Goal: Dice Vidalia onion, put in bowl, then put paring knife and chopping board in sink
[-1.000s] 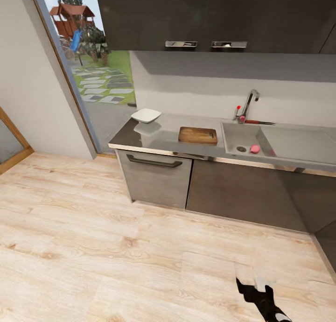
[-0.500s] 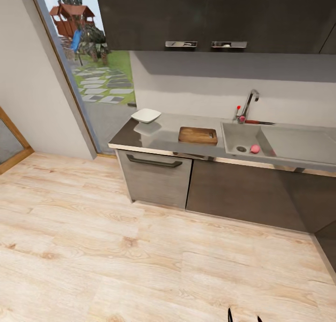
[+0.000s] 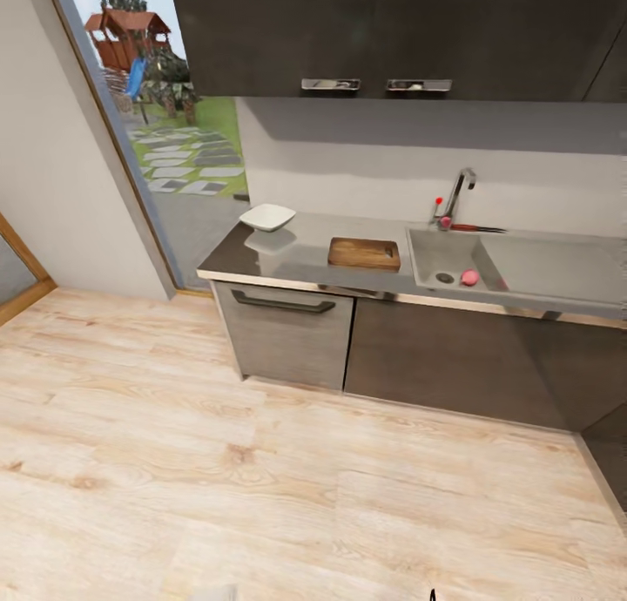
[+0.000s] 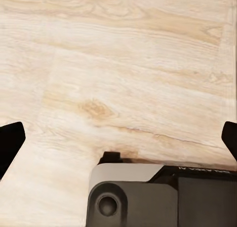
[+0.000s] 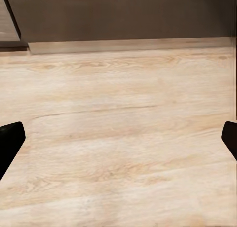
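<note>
1. From the head camera I see the kitchen run across the room, with the countertop [image 3: 296, 257] stretching along dark grey cabinets [image 3: 453, 357], and light wood floor [image 3: 218, 462] between me and it.
2. The sink [image 3: 522, 266] is set into the right part of the counter, and the Vidalia onion [image 3: 470, 277] sits down in its basin, just beside the round drain [image 3: 445, 278].
3. The chrome faucet [image 3: 457, 196] stands behind the basin. Right next to its base lies the paring knife [image 3: 475, 228], flat on the back ledge, its blade pointing away from the faucet.
4. The chopping board [image 3: 364, 253] lies flat on the counter just left of the sink.
5. The bowl [image 3: 266, 218] sits further left, near the counter's end by the glass door [image 3: 165, 148], well apart from the board.
6. On my left wrist camera, the left gripper [image 4: 118, 138] has both dark fingertips at the frame's far edges, spread wide with nothing between them, above wood floor and part of the grey robot base [image 4: 148, 197].
7. On my right wrist camera, the right gripper [image 5: 118, 138] is likewise spread wide and empty, aimed over the floor toward the cabinet plinth [image 5: 123, 45].
</note>
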Robot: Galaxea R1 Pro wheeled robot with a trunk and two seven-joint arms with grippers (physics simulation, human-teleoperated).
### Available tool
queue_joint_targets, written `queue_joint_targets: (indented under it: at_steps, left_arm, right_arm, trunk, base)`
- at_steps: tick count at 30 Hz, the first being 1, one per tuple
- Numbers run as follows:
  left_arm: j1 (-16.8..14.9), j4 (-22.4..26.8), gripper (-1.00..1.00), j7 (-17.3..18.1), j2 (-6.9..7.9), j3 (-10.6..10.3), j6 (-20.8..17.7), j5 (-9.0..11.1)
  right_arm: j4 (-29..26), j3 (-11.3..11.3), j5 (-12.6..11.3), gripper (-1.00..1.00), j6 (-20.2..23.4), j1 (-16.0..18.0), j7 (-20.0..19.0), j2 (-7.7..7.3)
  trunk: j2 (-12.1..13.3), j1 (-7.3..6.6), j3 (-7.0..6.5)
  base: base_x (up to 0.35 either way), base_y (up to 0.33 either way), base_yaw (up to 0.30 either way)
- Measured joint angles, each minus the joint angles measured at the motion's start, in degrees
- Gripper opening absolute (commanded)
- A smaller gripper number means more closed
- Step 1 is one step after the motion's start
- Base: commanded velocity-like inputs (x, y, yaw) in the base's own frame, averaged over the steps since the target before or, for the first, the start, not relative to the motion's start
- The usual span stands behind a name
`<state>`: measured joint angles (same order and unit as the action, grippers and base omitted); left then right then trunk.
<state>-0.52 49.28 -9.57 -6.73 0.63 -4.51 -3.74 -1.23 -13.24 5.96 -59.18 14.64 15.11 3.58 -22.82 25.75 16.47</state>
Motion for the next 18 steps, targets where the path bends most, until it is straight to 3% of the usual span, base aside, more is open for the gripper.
queue_joint_targets:
  at_steps: [4,10,18]
  left_arm:
    - [0.0,0.1,1.0,0.3,0.0,-0.9,0.1,-0.3]
    - [0.0,-0.2,1.0,0.2,0.14,-6.5,0.3,-0.4]
    - [0.0,-0.2,1.0,0.1,0.19,-7.9,0.5,-0.4]
  right_arm:
    - [0.0,0.0,0.0,1.0,0.0,0.0,0.0,0.01]
    - [0.0,-0.1,0.0,1.0,0.1,0.0,0.0,-0.06]
    - [0.0,0.0,0.0,1.0,0.1,0.0,0.0,-0.07]
  trunk:
    - [0.0,0.0,-0.25]
    - [0.0,0.0,-0.66]
    - [0.0,-0.01,-1.23]
  base:
    - [0.0,0.0,-0.188]
    - [0.0,0.0,-0.198]
    - [0.026,-0.091,-0.201]
